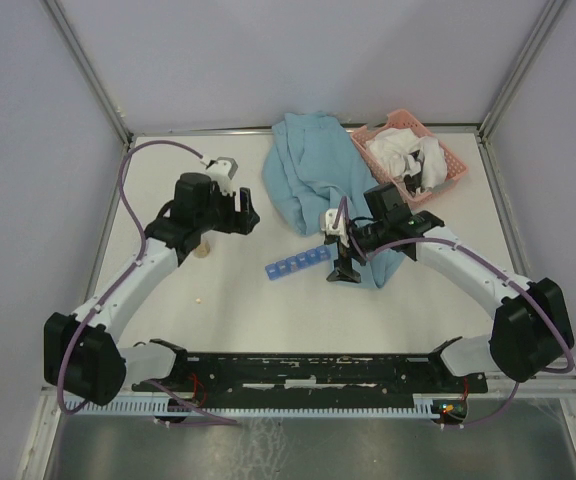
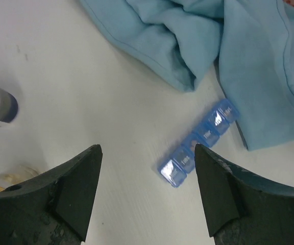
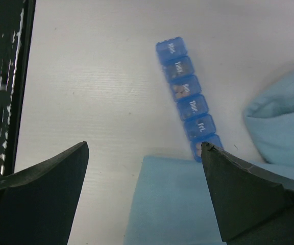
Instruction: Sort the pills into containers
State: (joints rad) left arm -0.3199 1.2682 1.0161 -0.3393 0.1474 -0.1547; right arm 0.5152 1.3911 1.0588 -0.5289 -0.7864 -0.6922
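The left arm (image 1: 118,290) and right arm (image 1: 468,262): white link shells, black joint housings, looping purple cables (image 1: 123,190). White wrist cameras (image 1: 224,168). Matte black wedge-shaped fingers (image 2: 70,199), edges scuffed. Black base rail (image 1: 308,370), paint chipped white.

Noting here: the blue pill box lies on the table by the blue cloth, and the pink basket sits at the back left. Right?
No: the pink basket sits at the back right, as the top view shows. The pill box does lie on the table by the blue cloth.

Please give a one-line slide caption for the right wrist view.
Open right hand facing the blue pill organiser, one end next to a light blue cloth.
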